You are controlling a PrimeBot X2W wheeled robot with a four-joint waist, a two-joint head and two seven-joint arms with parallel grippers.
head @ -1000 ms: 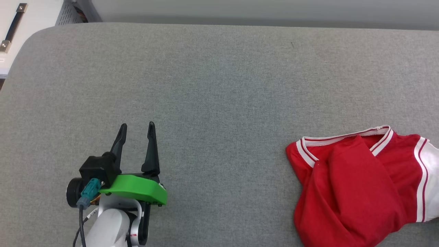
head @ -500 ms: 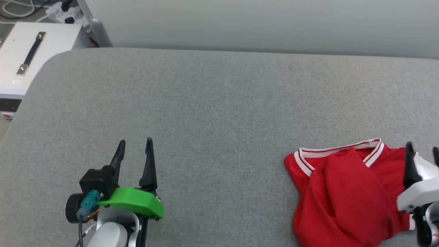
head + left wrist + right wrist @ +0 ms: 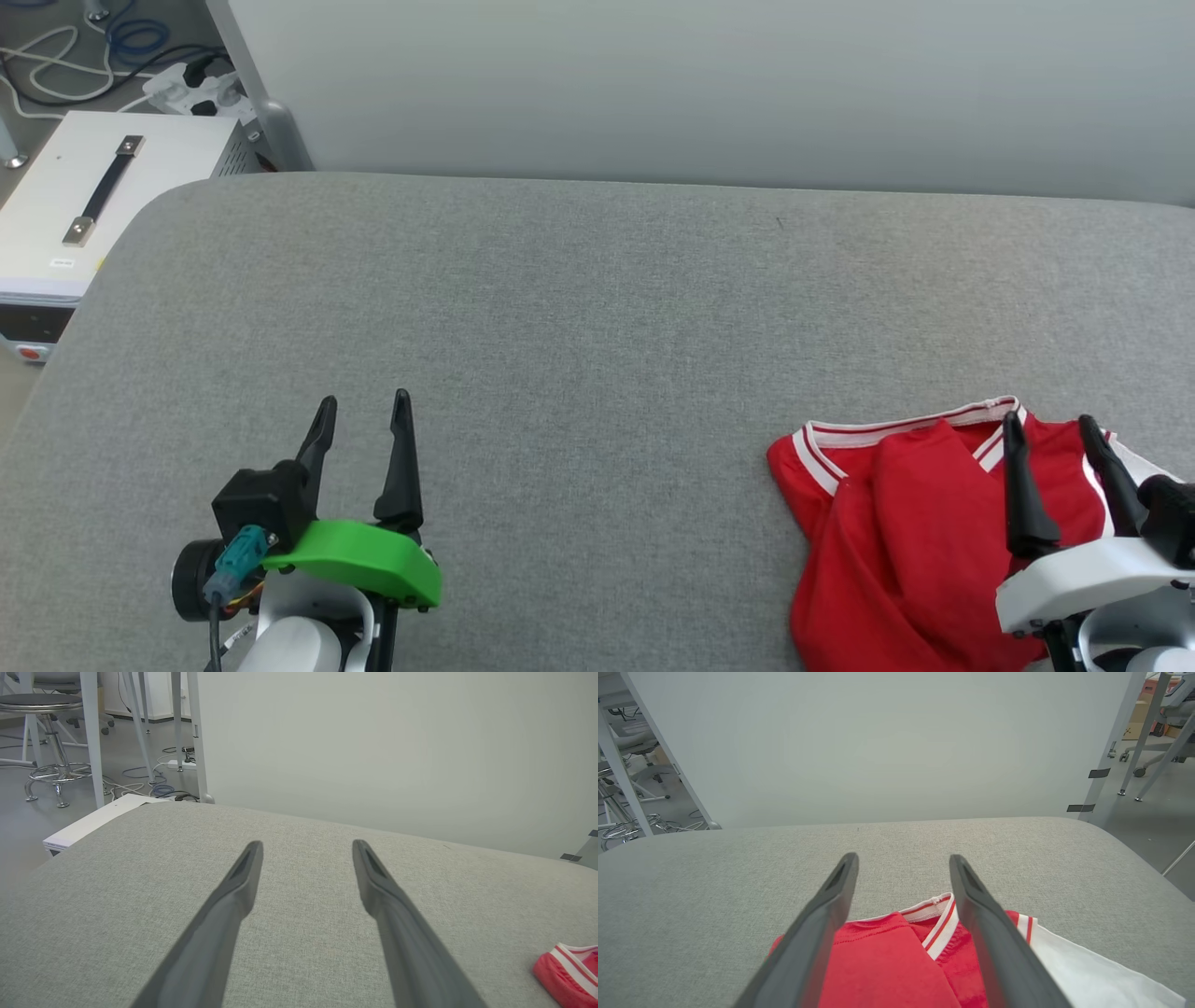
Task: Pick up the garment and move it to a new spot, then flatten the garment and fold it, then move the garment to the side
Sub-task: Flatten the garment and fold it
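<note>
Right end effector (image 3: 1047, 418) has both fingers spread wide with nothing between them. It sits over the collar end of the garment (image 3: 915, 541). In the right wrist view the striped neckline runs between the two fingers, but I can't tell if the tips touch the cloth.

Left end effector (image 3: 364, 399) is spread wide and empty too, parked over bare grey at the near left, well apart from the shirt.

I'd say I'm on step one, the pick-up. The garment is bunched, with a red flap folded over the body and a white sleeve trailing right. It lies at the near right of the tabletop (image 3: 597, 373).

For the next move I'd drop the right fingers onto a doubled layer near the collar and pinch. Grabbing just the top flap would probably only unfold it.

For room, the middle and left are wide open, so carrying it leftward looks easy. Watch the rounded right edge just beyond the sleeve, plus the near edge. The wall panel (image 3: 653, 84) runs along the far side. A white box (image 3: 93, 196) sits below the far left corner.
</note>
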